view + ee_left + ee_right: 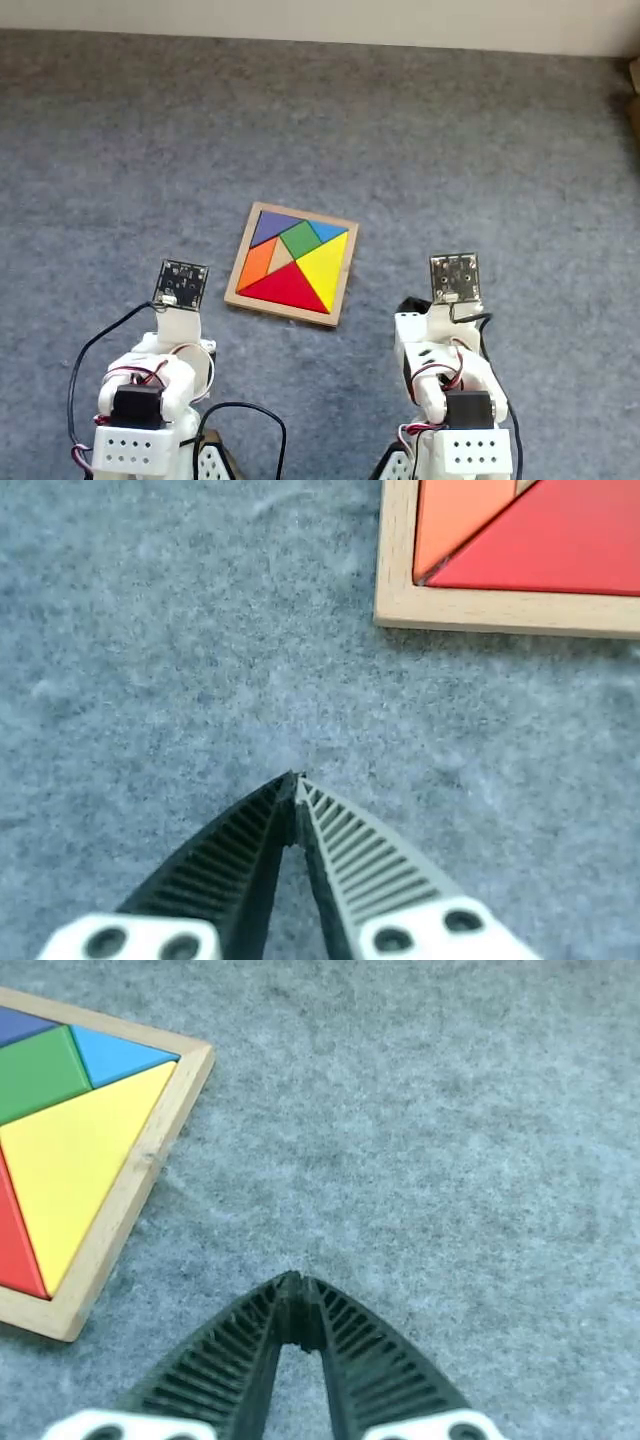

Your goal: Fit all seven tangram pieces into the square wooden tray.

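The square wooden tray [343, 268] lies on the grey carpet between the two arms, turned slightly. Inside it sit coloured tangram pieces: a red triangle [288, 288], a yellow triangle [325, 262], an orange piece [258, 264], a green piece [299, 240], a purple piece [272, 226], a blue triangle [328, 231] and a small tan piece [283, 258]. My left gripper [297, 779] is shut and holds nothing, near the tray's corner [400, 605]. My right gripper [297, 1282] is shut too, over bare carpet beside the tray's edge [130, 1195].
Grey carpet [480, 150] covers the whole work area. The left arm's base [145, 410] and the right arm's base [455, 415] stand at the near edge, with black cables [240, 415] trailing between them. A pale wall strip runs along the far side.
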